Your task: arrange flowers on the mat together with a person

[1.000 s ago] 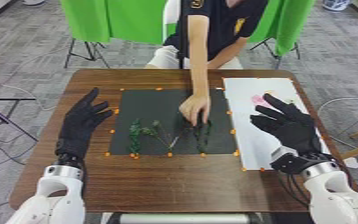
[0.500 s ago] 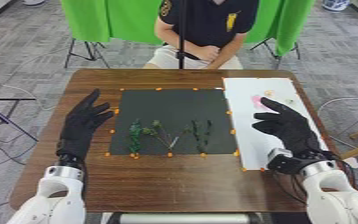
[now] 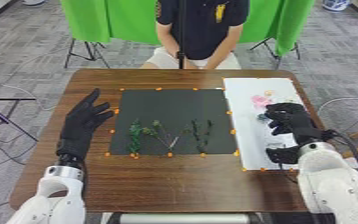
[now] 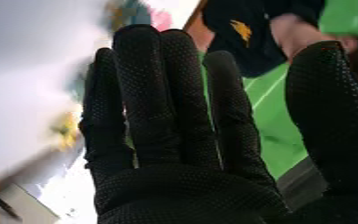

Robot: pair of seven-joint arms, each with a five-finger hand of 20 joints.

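Right of centre in the head view, the right hand [image 3: 288,117] is held over the white sheet [image 3: 254,147], just beside a pink flower [image 3: 261,101]; left of centre, the dark mat [image 3: 167,105] is set with a leafy green sprig [image 3: 135,137], a branching sprig [image 3: 160,134] and, towards the mat's lower right, a pair of slender stems [image 3: 202,136], all laid along its lower half; at the left of the frame, the left hand [image 3: 85,119] is poised at the mat's edge, its fingers loosely extended and nothing held.

In the right wrist view, the right hand is seen only partly open, its fingers close together and its thumb set apart, with nothing gripped; a yellow bloom [image 4: 67,129] is glimpsed past the fingers, over the pale sheet; whether any flower is touched by the glove cannot be told.

The flowers are judged to be very light, with soft heads easily crushed and thin stems likely to bend or roll; the pink one, if chosen next, would best be pinched low on its stem, or just under the head should the stem prove too flat to the sheet; petals are best left unpressed, and a slip on dotted fabric fingertips is to be expected if the pinch is slack.
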